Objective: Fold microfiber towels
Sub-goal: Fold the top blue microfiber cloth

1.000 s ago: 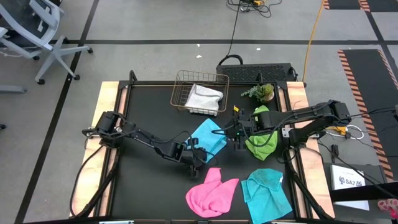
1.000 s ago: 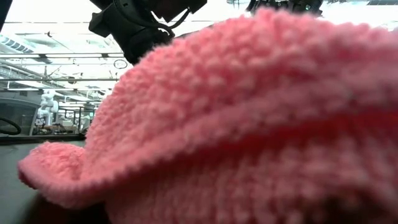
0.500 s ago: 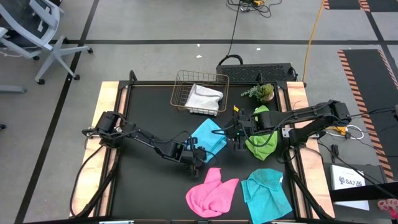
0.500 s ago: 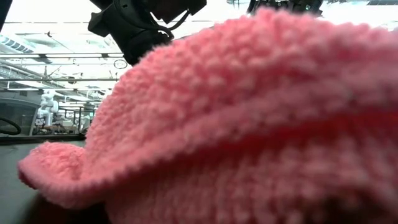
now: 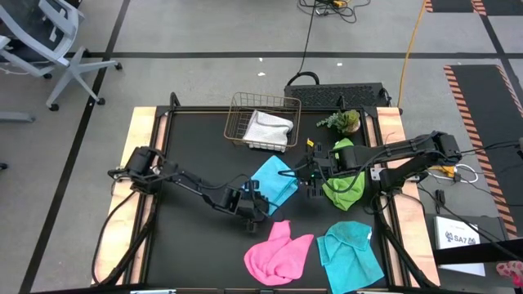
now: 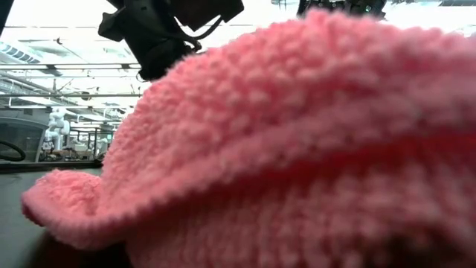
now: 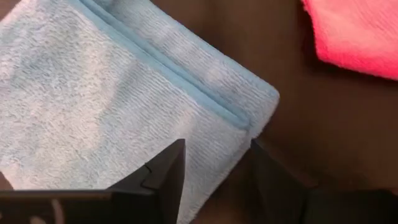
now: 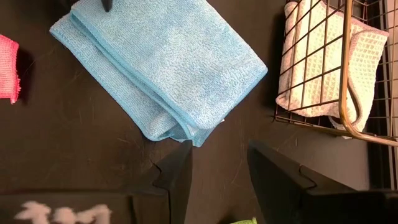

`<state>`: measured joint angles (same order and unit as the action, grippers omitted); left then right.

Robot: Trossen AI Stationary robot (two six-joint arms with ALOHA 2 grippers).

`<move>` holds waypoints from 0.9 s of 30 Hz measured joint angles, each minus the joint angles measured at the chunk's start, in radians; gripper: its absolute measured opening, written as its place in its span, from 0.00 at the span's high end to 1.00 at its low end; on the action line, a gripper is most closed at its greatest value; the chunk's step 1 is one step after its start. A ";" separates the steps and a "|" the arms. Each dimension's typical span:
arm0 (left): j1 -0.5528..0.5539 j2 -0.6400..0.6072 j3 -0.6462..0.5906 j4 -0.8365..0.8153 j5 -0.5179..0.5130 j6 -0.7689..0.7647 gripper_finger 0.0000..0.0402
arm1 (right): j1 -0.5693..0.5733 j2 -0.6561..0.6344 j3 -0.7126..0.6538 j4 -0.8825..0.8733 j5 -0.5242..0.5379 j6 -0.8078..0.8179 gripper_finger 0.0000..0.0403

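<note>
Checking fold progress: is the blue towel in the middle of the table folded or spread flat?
Folded. The blue towel lies doubled over, with stacked layered edges showing at its corner in both wrist views; the left gripper sits open just at that corner.

Both arms reach toward mid-table, fingers (image 7: 165, 177) parted.

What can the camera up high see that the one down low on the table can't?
Only the high view shows the wire basket holding the white towel, the plant, the green towel, both blue towels and the left gripper beside one. Only the low view shows the room's ceiling lights. Both show the pink towel.
</note>
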<state>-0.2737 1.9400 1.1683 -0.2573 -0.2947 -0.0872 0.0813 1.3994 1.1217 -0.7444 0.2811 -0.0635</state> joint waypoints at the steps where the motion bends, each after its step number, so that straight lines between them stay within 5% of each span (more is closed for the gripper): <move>1: 0.004 0.000 0.000 0.004 -0.002 -0.001 0.53 | 0.000 0.000 0.000 0.000 0.000 0.000 0.64; 27: 0.013 0.000 0.000 0.036 0.010 -0.026 0.57 | 0.000 0.000 0.000 0.013 0.000 0.000 0.64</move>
<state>-0.2604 1.9400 1.1683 -0.2214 -0.2850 -0.1134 0.0811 1.3994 1.1217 -0.7319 0.2813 -0.0635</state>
